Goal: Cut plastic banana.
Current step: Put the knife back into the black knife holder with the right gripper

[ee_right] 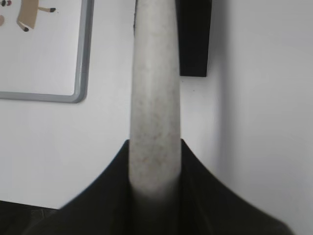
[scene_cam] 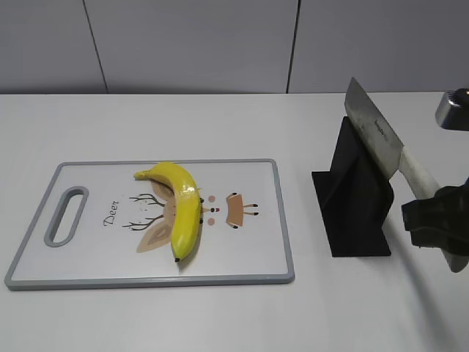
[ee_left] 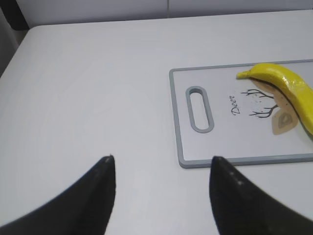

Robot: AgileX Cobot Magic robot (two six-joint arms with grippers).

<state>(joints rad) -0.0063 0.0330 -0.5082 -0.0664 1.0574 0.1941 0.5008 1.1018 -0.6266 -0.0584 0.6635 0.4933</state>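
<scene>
The plastic banana [scene_cam: 183, 205] lies whole on the white cutting board [scene_cam: 249, 249] with a grey rim and a deer drawing; it also shows in the left wrist view [ee_left: 288, 88]. My right gripper [scene_cam: 434, 216] is shut on the pale handle [ee_right: 154, 122] of a cleaver knife [scene_cam: 374, 136], held in the air to the right of the board, blade up and tilted to the left, over the black knife stand [scene_cam: 352, 198]. My left gripper [ee_left: 161, 164] is open and empty above bare table, left of the board's handle slot [ee_left: 199, 108].
The black knife stand sits on the white table right of the board; it also shows in the right wrist view [ee_right: 194, 39]. A grey wall runs behind the table. My right gripper [scene_cam: 453, 110] is at the right edge.
</scene>
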